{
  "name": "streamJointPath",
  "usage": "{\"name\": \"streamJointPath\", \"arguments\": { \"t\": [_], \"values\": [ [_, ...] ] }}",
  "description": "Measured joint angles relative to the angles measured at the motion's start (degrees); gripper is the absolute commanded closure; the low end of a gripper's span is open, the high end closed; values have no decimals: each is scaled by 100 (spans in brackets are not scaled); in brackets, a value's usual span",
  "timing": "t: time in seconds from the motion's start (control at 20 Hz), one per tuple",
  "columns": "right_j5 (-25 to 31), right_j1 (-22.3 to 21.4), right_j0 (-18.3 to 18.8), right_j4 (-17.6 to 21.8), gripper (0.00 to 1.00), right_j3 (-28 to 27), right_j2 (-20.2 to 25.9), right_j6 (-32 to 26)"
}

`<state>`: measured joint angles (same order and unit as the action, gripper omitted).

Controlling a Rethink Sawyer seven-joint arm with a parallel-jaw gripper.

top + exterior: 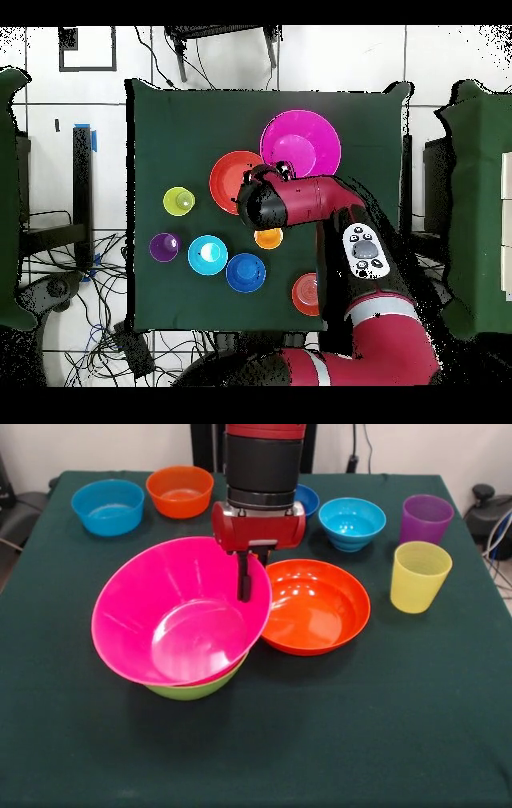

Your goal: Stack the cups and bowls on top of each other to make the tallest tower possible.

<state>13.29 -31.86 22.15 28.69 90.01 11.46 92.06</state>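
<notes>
The jaws (244, 588) are clenched on the rim of the pink bowl (172, 620), which sits tilted in the green bowl (192, 688) just beside the orange bowl (316, 606).

Sawyer arm (330, 200): glossy red shell, black cylindrical wrist; red gripper (245, 580) block carrying thin black fingers; grey button panel.

The large pink plastic bowl (172, 616) sits tilted in the lime green plastic bowl (192, 686), near the table's middle. Touching its right side lies the shallow orange plastic bowl (316, 606). Farther right stands the translucent yellow plastic tumbler (419, 576), with the translucent purple plastic tumbler (426, 518) just behind it.
</notes>
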Motion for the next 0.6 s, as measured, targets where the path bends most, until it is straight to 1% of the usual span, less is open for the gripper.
{"name": "streamJointPath", "arguments": {
  "t": [0.6],
  "values": [
    [1, 41, 0, -72, 100, -35, -27, 0]
  ]
}}
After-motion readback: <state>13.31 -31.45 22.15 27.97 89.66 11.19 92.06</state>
